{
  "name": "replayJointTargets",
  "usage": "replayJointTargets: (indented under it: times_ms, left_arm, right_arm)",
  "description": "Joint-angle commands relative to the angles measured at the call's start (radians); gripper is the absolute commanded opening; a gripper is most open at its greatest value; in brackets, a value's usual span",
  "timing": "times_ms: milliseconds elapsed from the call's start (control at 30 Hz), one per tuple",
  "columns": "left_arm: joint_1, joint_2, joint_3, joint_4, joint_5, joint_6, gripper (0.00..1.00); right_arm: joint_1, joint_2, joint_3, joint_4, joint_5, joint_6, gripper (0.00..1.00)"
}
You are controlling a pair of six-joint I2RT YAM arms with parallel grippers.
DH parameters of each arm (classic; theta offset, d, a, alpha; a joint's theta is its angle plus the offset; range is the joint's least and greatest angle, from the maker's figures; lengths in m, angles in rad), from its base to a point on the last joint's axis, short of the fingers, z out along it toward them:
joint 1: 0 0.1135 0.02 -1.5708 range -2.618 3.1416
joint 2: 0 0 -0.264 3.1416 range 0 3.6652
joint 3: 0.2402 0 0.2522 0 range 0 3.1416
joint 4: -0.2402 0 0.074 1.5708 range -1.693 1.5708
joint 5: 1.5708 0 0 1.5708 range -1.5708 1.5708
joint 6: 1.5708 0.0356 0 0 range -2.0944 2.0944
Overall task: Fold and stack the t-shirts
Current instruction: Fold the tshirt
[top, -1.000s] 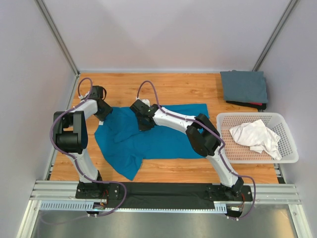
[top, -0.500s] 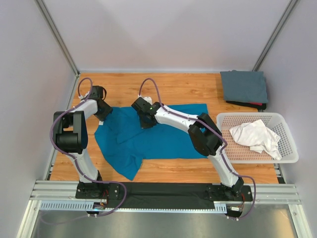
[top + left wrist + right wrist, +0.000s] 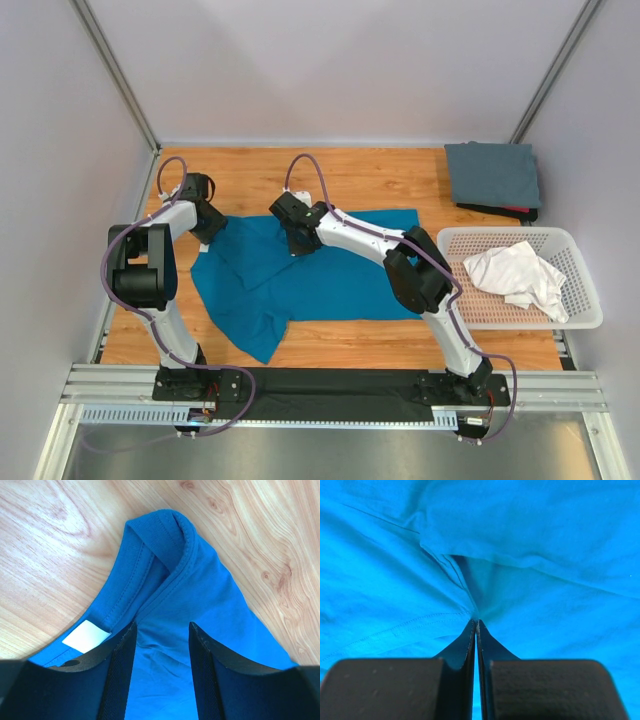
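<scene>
Right wrist view: my right gripper [image 3: 475, 622] is pinched together on a gathered fold of the teal t-shirt [image 3: 545, 530], which lies spread on the table [image 3: 350, 175]. My left gripper [image 3: 163, 626] stands apart over its collar [image 3: 167, 555]. Farther right, the white t-shirt [image 3: 515, 272] lies crumpled in the basket [image 3: 592, 305]. The grey t-shirt [image 3: 492, 173] sits folded in the far corner.

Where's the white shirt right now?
Top view: the white shirt lies crumpled in the lattice basket on the right, just in front of the folded grey shirt.

Bright even light, soft shadows, little glare.
</scene>
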Motion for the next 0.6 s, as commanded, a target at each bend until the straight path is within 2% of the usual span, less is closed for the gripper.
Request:
replayJointTargets:
  times_ms: [0, 67, 167, 267, 300, 400, 567]
  left_arm:
    - [0.009, 0.016, -0.013, -0.003, -0.019, -0.011, 0.53]
    - [0.009, 0.015, -0.011, -0.003, -0.018, -0.009, 0.53]
    - [0.010, 0.016, -0.010, 0.002, -0.015, -0.005, 0.54]
    - [0.009, 0.016, -0.010, 0.011, -0.001, 0.012, 0.54]
    - [0.009, 0.015, -0.007, 0.015, 0.011, 0.018, 0.54]
    - [0.010, 0.010, 0.013, 0.015, 0.019, 0.050, 0.55]
    - [0.009, -0.046, 0.035, 0.017, 0.028, 0.107, 0.55]
  right_arm:
    - [-0.011, -0.030, 0.041, -0.028, 0.011, -0.021, 0.01]
    - [-0.011, -0.027, 0.041, -0.026, -0.012, -0.027, 0.00]
    - [-0.012, -0.013, 0.054, -0.039, -0.046, -0.040, 0.08]
    - [-0.011, -0.013, 0.059, -0.042, -0.070, -0.060, 0.18]
    - [-0.012, -0.021, 0.061, -0.043, -0.087, -0.067, 0.25]
    - [-0.011, -0.045, 0.073, -0.037, -0.127, -0.105, 0.34]
    - [-0.012, -0.111, 0.070, 0.000, -0.164, -0.134, 0.34]
